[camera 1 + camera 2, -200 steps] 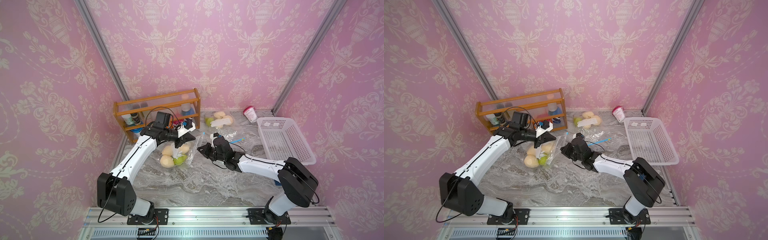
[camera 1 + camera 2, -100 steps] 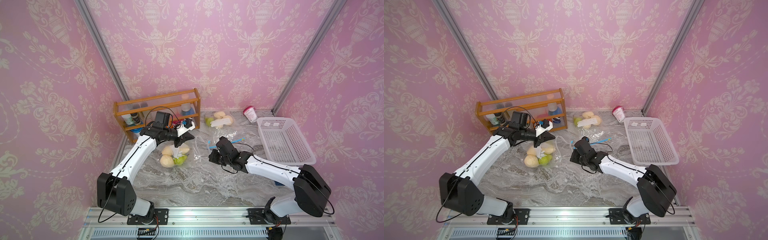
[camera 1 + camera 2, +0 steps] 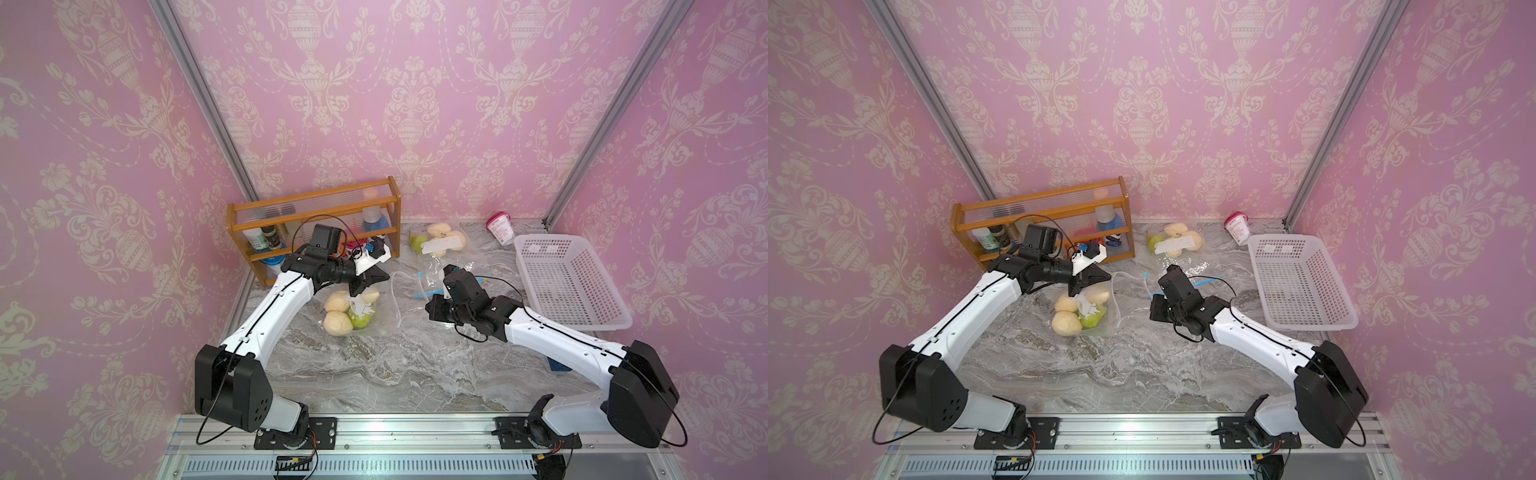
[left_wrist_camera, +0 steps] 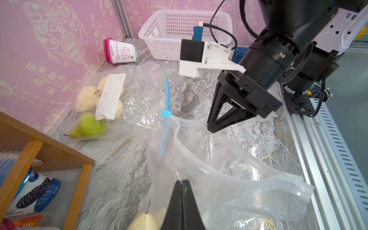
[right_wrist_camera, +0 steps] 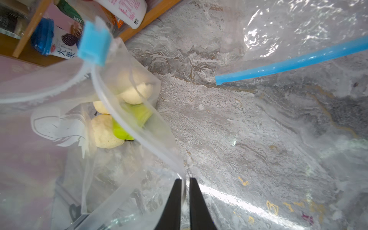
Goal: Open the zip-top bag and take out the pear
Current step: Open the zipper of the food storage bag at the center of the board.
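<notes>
A clear zip-top bag (image 3: 374, 316) (image 3: 1102, 318) lies left of centre, its mouth gaping wide (image 4: 229, 179). Inside are pale yellow pears (image 3: 336, 322) (image 5: 105, 131) and a green pear (image 3: 360, 320) (image 5: 137, 115). A blue slider (image 4: 165, 114) (image 5: 94, 45) sits at one end of the zip. My left gripper (image 3: 356, 291) (image 4: 182, 182) is shut on the bag's rim on the rack side, above the pears. My right gripper (image 3: 429, 313) (image 5: 185, 180) is at the opposite rim. Its jaws stand a narrow gap apart with the rim's edge in the gap.
A second bag of pears (image 3: 436, 245) lies at the back, its blue zip strip (image 5: 288, 63) trailing near my right gripper. A wooden rack (image 3: 316, 224) of bottles stands at the back left. A white basket (image 3: 569, 282) is at the right, a pink-lidded cup (image 3: 502, 226) behind it.
My right gripper has moved right, away from the left one, drawing the bag's mouth wide, and its jaws have parted slightly. The left arm has held still.
</notes>
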